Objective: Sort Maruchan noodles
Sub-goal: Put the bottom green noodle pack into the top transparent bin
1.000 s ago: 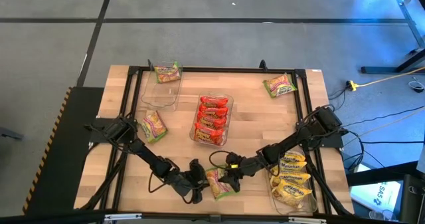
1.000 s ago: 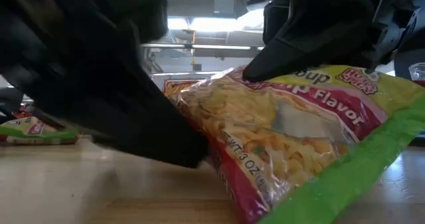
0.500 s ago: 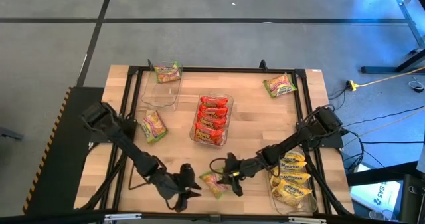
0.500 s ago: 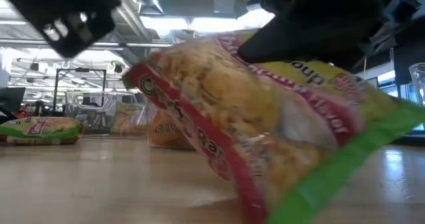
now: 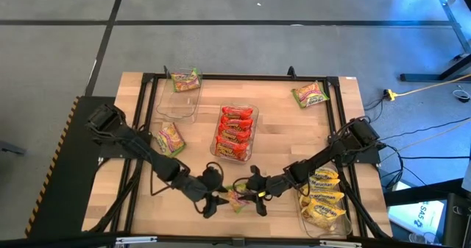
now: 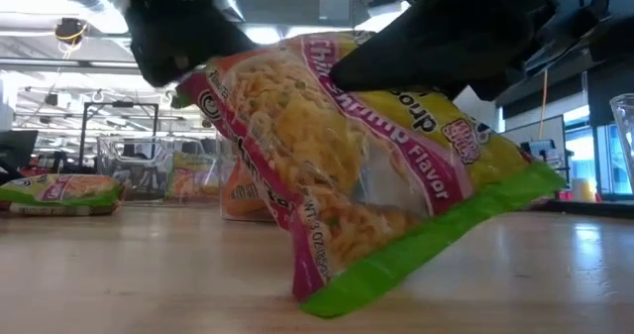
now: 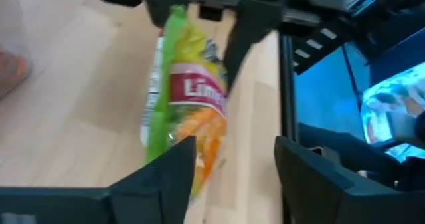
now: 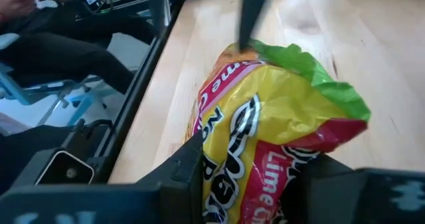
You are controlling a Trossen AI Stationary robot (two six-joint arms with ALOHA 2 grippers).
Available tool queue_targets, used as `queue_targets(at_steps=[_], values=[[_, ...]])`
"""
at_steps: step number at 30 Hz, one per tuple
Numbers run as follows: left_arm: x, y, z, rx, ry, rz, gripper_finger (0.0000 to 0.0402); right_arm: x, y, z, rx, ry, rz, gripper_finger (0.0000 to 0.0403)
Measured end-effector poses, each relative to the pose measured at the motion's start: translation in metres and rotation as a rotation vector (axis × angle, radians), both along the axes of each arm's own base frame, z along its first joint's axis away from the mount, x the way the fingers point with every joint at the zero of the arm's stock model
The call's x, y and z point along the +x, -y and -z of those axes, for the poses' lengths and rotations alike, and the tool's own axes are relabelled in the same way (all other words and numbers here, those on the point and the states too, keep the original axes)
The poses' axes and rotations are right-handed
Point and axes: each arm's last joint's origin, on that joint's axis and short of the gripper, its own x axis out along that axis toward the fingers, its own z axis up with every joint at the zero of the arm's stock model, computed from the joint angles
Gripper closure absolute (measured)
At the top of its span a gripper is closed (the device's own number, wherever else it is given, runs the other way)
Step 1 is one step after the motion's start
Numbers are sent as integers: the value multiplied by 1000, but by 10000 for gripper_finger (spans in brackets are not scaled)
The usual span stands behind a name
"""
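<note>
Two hands meet near the front edge of the wooden surface [image 5: 294, 141], over one green-edged noodle packet [image 5: 237, 199]. The right hand [image 5: 257, 196] grips that packet, which stands tilted with a lower corner on the wood. The left hand [image 5: 213, 198] sits just beside it, fingers spread apart and holding nothing.

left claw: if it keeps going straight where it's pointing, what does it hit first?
Most likely the green noodle packet, which sits straight ahead of the open left claw. Its near end looks level with the fingertips. The right claw already grips that packet from the far side.
</note>
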Motion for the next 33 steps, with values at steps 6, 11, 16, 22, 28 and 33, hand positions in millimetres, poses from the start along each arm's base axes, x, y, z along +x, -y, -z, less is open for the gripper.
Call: queue_targets(at_steps=[6, 11, 16, 22, 28, 33], values=[[8, -16, 3, 4, -35, -22, 166, -1, -1, 1, -6, -1, -4, 288], [10, -24, 7, 13, -85, -22, 166, -2, -3, 1, -14, 2, -16, 288], [9, -26, 9, 27, -100, -32, 167, -2, -6, 0, -1, 6, -51, 288], [10, -25, 7, 15, -84, -25, 167, 0, -6, -3, -6, 18, -44, 288], [11, -22, 5, -14, -66, 31, 168, 6, -6, -10, -33, 49, -33, 288], [10, -20, 5, -24, -69, 53, 168, 12, -8, -18, -43, 79, -32, 288]])
